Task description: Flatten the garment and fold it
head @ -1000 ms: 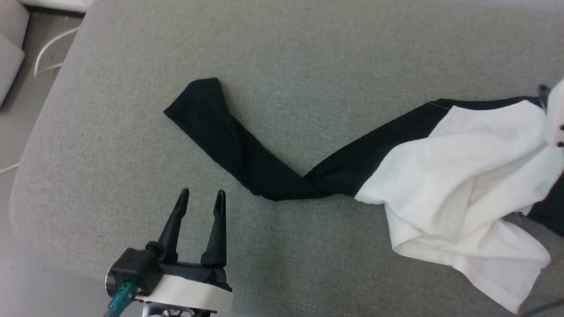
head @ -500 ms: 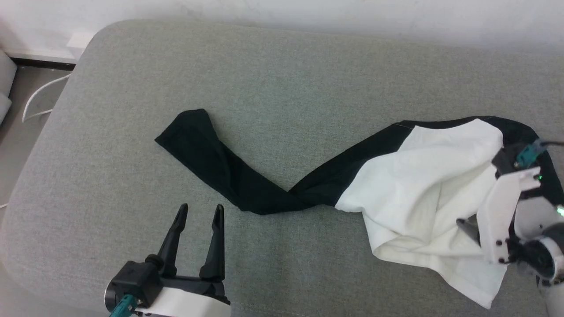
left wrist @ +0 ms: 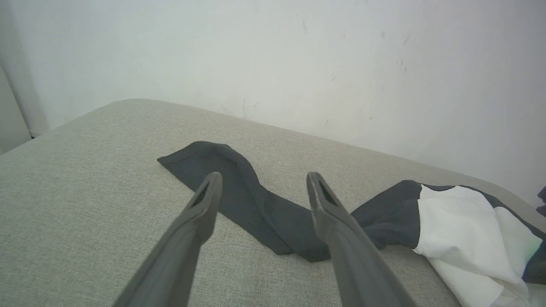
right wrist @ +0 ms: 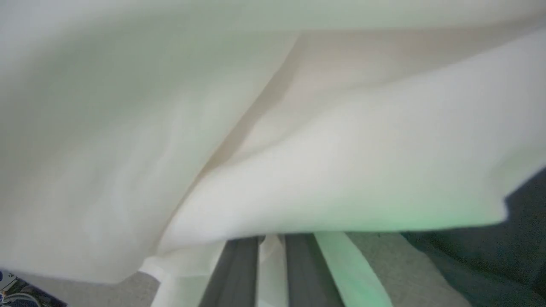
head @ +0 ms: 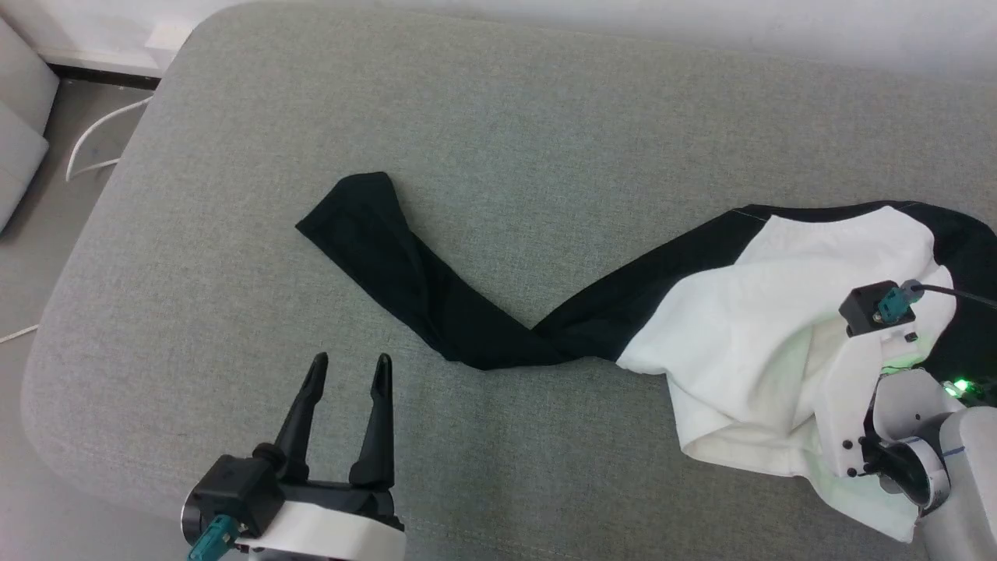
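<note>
The garment (head: pixel 748 312) lies crumpled on the right of a grey upholstered surface (head: pixel 545 117), its white body bunched up. One long black sleeve (head: pixel 405 273) stretches out to the left, bent at a kink. The other black parts sit at the far right (head: pixel 966 257). My left gripper (head: pixel 349 365) hovers open near the front edge, short of the sleeve, with nothing between its fingers (left wrist: pixel 204 204). My right gripper (right wrist: pixel 271 260) is shut on a fold of the white fabric (right wrist: pixel 273 128); in the head view its wrist (head: pixel 868 389) rests on the white body and cloth hides the fingers.
The grey surface rounds off at its left and front edges. Beyond the left edge is floor with a white cable (head: pixel 93 132) and a pale cushion (head: pixel 19 117). A white wall (left wrist: pixel 298 55) stands right behind the surface.
The head camera has shifted, so the whole picture has moved. My right wrist has come in from the right edge onto the white body, whose folds have shifted. The left gripper stays open.
</note>
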{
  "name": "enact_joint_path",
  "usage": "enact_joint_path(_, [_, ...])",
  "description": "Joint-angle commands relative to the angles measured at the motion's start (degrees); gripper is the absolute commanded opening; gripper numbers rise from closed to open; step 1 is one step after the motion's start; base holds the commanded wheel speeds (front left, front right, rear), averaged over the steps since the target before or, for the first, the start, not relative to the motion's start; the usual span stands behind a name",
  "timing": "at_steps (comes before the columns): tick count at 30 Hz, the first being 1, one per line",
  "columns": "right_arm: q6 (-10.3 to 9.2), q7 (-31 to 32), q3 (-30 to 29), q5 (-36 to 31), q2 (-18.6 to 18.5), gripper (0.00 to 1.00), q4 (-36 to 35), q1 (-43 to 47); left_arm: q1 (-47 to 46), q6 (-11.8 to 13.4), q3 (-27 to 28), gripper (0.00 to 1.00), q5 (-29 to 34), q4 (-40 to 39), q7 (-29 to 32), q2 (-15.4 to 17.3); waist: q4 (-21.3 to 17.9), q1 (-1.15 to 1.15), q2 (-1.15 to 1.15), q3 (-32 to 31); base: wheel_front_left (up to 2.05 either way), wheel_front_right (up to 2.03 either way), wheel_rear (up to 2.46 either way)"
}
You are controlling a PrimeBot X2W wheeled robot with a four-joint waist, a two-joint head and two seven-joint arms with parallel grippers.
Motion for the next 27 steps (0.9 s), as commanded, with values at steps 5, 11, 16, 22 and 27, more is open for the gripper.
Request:
enact_joint_path(5, [-0.05, 0.04, 2.01, 3.0, 0.44, 0.0, 1.58, -1.27, -0.5, 0.03, 0.55, 1.0, 0.54, -0.06, -0.27, -0.1, -1.05, 0.0, 0.0, -0.2, 0.0, 0.0, 0.0])
enact_joint_path(11, [-0.05, 7.73, 5.11, 10.57, -2.99, 0.0, -5.25, 0.74, -0.28, 0.16, 0.67, 1.0, 0.43, -0.14, -0.27, -0.1, -3.0, 0.0, 0.0, -0.94, 0.0, 0.0, 0.0])
enact_joint_path(16, [-0.05, 16.16, 5.41, 15.99, -6.2, 0.0, -11.03, 6.85, 0.27, 0.35, 0.54, 1.0, 0.21, -0.02, -0.27, -0.1, -4.7, 0.0, 0.0, -1.47, 0.0, 0.0, 0.0])
enact_joint_path(22, [-0.05, 19.17, 3.71, 16.16, -6.04, 0.0, -13.3, 11.11, -0.24, -0.06, 0.94, 1.0, 0.57, -0.11, -0.27, -0.1, -6.33, 0.0, 0.0, -0.89, 0.0, 0.0, 0.0])
enact_joint_path(27, [-0.05, 17.06, 1.76, 14.07, -4.26, 0.11, -12.74, 12.21, -0.47, -0.56, 1.4, 1.0, 1.18, 0.13, -0.27, -0.1, -7.45, 0.0, 0.0, -0.84, 0.0, 0.0, 0.0])
